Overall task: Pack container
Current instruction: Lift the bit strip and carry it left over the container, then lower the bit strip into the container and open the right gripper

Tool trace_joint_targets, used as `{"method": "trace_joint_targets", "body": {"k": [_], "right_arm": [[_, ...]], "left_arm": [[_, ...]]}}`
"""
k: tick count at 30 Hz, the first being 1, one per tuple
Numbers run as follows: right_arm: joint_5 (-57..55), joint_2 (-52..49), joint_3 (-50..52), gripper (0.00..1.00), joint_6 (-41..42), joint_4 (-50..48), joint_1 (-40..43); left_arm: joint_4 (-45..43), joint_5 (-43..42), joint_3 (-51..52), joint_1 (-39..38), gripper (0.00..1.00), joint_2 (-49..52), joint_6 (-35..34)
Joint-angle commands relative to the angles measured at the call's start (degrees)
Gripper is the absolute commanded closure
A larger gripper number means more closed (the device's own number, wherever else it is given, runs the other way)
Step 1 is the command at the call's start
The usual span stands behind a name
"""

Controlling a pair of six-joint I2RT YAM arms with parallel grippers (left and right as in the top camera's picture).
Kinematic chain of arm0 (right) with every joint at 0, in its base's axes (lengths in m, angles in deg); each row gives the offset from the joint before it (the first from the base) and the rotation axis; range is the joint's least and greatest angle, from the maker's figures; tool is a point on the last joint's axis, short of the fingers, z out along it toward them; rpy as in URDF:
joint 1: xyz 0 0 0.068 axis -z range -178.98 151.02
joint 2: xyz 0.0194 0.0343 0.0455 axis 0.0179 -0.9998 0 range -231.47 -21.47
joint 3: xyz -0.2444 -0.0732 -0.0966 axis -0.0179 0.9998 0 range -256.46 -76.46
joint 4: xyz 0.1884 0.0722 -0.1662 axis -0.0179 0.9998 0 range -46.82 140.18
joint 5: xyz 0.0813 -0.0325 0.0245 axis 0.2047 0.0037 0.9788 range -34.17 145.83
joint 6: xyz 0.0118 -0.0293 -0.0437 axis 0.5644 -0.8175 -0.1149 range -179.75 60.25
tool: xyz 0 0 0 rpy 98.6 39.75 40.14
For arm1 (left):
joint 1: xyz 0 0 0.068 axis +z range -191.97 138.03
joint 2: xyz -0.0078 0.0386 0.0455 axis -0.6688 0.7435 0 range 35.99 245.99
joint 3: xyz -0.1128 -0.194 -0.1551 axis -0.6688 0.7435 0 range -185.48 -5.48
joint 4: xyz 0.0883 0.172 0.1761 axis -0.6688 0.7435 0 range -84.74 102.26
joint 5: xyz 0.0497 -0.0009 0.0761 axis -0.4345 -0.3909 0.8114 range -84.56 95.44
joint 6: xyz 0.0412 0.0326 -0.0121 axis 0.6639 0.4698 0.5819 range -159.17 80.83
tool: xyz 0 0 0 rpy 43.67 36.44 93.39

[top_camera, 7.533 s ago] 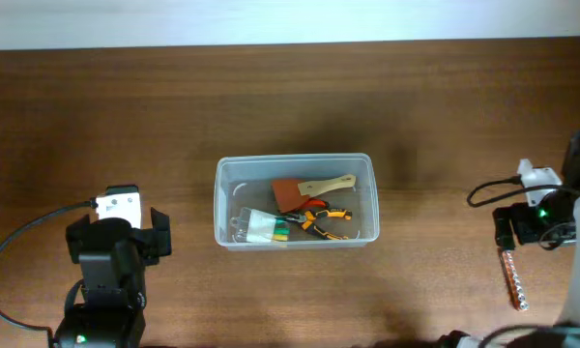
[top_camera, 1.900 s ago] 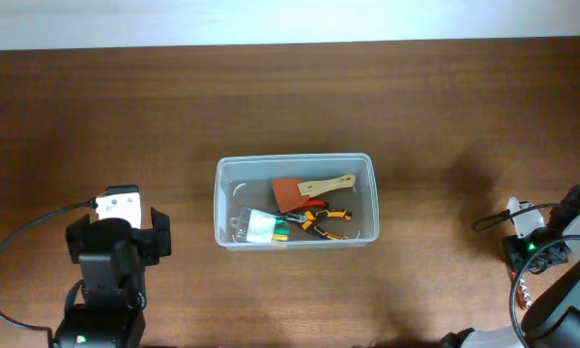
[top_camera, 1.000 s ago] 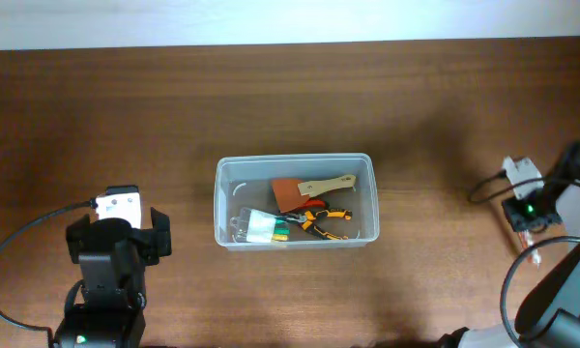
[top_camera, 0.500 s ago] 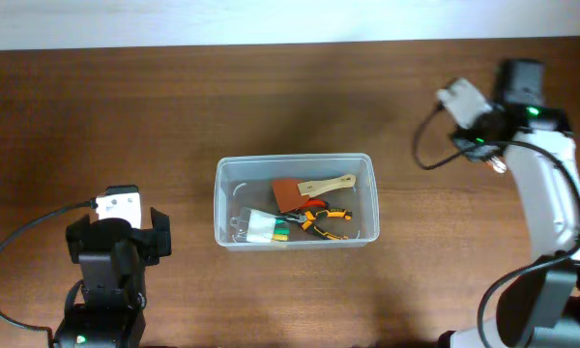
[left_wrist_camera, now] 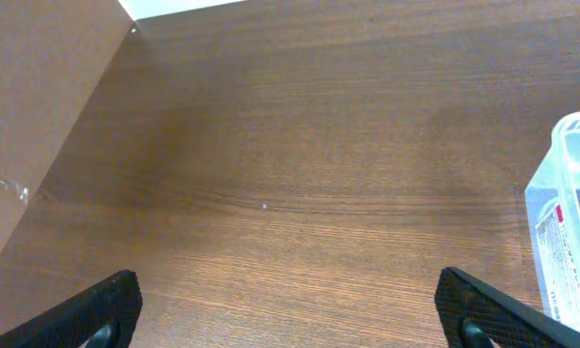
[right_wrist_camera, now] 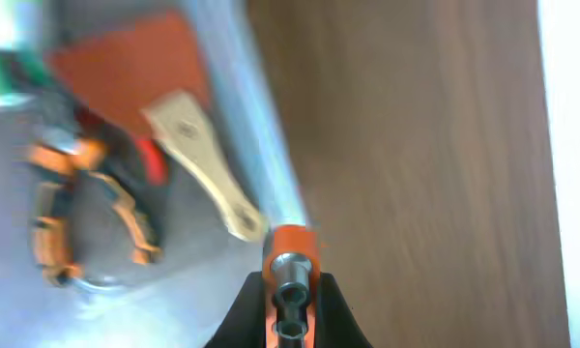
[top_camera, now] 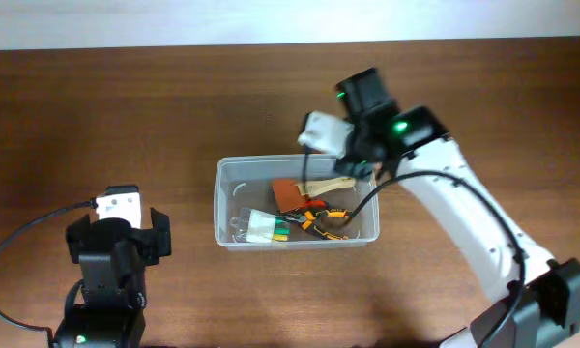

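Container (top_camera: 219, 208) sits in the middle of the table (top_camera: 126, 97), open side up, its long axis running left to right in the overhead view. Inside it lie a wooden-handled brush (top_camera: 288, 196), orange-and-black pliers (top_camera: 321, 220) and a green-and-white packet (top_camera: 263, 227), spread across the container's middle.

Over the container's far right corner hangs the right gripper (right_wrist_camera: 291, 290), its jaws pinched on an orange-handled tool (right_wrist_camera: 292, 242). The tool is seen end-on from the wrist, so its length cannot be told there. In that view it sits almost on the line of the container's rim, with the brush handle and the interior on one side and bare wood on the other. From the jaws, the open interior lies toward the container's near left. The release probably needs a short carry inward across the rim, or the tool may catch the edge or fall outside.

Well apart from the container's left end waits the left gripper (left_wrist_camera: 288, 295), jaws spread wide and empty; the right arm is far nearer.
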Motion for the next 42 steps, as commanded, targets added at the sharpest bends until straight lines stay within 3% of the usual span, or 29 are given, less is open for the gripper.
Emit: {"method": "trace_joint_targets", "body": {"k": [1, 8, 23, 26, 30, 33, 35, 36, 41, 42], "right_arm": [[-0.07, -0.09, -1.55, 0.96, 0.17, 1.31, -6.10], [0.79, -0.20, 0.26, 0.95, 0.17, 2.75, -11.43], [6.71, -3.96, 9.11, 0.95, 0.20, -3.10, -9.31], [7.76, -5.86, 9.11, 0.87, 0.20, -3.26, -9.31], [7.69, -7.41, 9.11, 0.84, 0.20, -3.56, -9.31], [7.69, -7.48, 9.11, 0.71, 0.20, -4.09, -9.31], [7.69, -7.48, 9.11, 0.49, 0.22, -4.42, -9.31], [7.69, -7.48, 9.11, 0.32, 0.22, -4.44, -9.31], [7.45, -7.17, 7.65, 0.01, 0.42, -5.03, -9.31], [7.21, -6.99, 6.54, 0.01, 0.46, -5.03, -9.31]], "left_arm": [[-0.11, 0.39, -1.14, -0.24, 0.01, -0.02, 0.92], [-0.11, 0.42, -1.14, -0.24, 0.01, -0.02, 0.94], [-0.11, 0.39, -1.14, -0.24, 0.01, -0.02, 0.94], [-0.11, 0.39, -1.14, -0.24, 0.01, -0.02, 0.94], [-0.11, 0.39, -1.14, -0.24, 0.01, -0.02, 0.92], [-0.11, 0.39, -1.14, -0.24, 0.01, -0.02, 0.92], [-0.11, 0.39, -1.14, -0.24, 0.01, -0.04, 0.94], [-0.11, 0.39, -1.14, -0.24, 0.01, -0.02, 0.92], [-0.11, 0.39, -1.14, -0.24, 0.01, -0.02, 0.94], [-0.11, 0.39, -1.14, -0.24, 0.01, -0.02, 0.92]]}}
